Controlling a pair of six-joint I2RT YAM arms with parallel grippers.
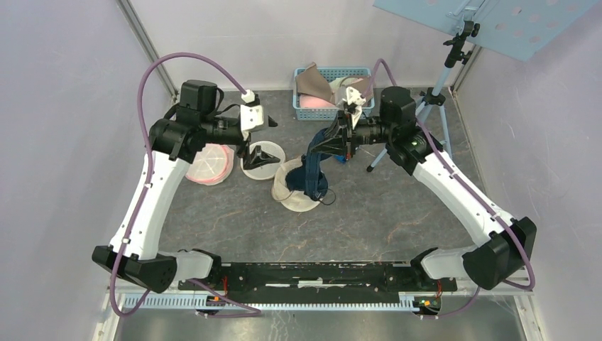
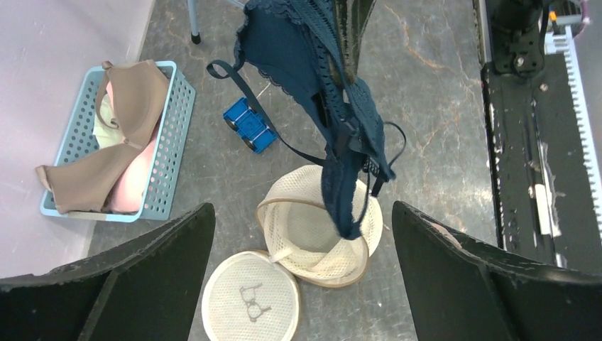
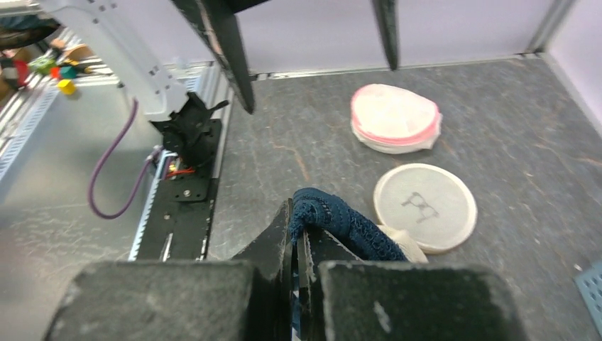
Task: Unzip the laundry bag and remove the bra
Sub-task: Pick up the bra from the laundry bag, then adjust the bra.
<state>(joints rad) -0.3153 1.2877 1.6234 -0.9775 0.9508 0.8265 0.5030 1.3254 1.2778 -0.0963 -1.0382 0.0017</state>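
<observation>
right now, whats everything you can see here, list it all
navy bra: 1, navy, hanging from the right gripper, lower end above the open laundry bag
open laundry bag: 1, cream mesh, mid table
flat round bag: 1, white with a bra icon, beside the open laundry bag
pink-rimmed bag: 1, white and pink, farther left
basket: 1, light blue, back of table
tan bra: 1, tan, draped over the basket
pink item: 1, pink, in the basket, kind unclear
toy car: 1, blue, between basket and open laundry bag
tripod: 1, pale blue and black, back right
left gripper: 1, black, open, empty, above the bags
right gripper: 1, black, shut on the navy bra
</observation>
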